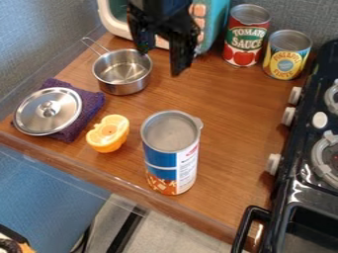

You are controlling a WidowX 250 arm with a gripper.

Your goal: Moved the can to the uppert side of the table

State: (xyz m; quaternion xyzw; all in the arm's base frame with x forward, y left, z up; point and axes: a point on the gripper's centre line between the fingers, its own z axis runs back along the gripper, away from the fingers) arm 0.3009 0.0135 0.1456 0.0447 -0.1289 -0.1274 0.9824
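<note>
1. The black two-finger pincer (160, 62) hangs spread and empty, presumably ready to straddle something.
2. The tall blue-and-white cylindrical can (170, 160) stands upright near the front edge of the brown wooden desk (231, 116), likely awaiting transfer farther back.

Blue can (160, 159) upright toward front of table (231, 133)
</note>
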